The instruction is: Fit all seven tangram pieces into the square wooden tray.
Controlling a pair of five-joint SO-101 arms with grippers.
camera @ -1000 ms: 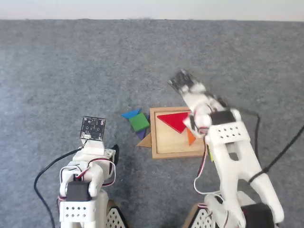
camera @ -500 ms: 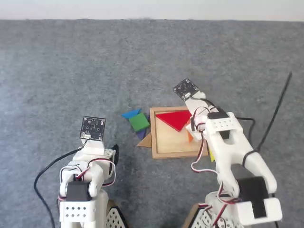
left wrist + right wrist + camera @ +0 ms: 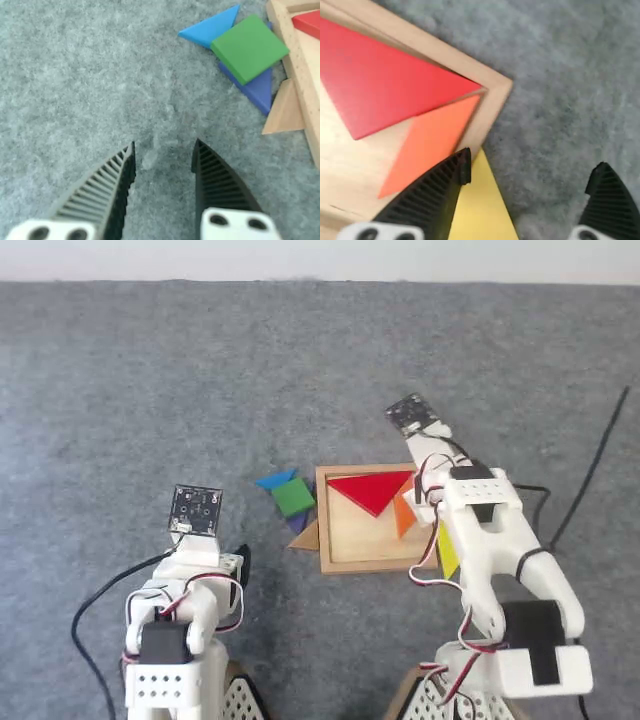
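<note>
The square wooden tray (image 3: 335, 558) holds a red triangle (image 3: 372, 490) and an orange parallelogram (image 3: 403, 515) against its right side. A yellow piece (image 3: 447, 548) lies on the carpet just outside the tray's right rim, partly under the right arm (image 3: 485, 525). In the right wrist view my right gripper (image 3: 530, 185) is open over the carpet beside the tray corner (image 3: 492, 92), above the yellow piece (image 3: 480, 210). Left of the tray lie a blue triangle (image 3: 277, 480), a green square (image 3: 293, 497), a dark blue piece (image 3: 298, 522) and a wood-coloured triangle (image 3: 306, 537). My left gripper (image 3: 164, 145) is open over bare carpet, short of them.
Grey carpet covers the whole table, with wide free room at the back and left. Cables trail from both arm bases, one looping right of the right arm (image 3: 590, 480). The left arm (image 3: 185, 590) stays near the front edge.
The right arm has swung right, from over the tray's right part to its right rim. The orange parallelogram and yellow piece now show more fully. The left arm has not moved.
</note>
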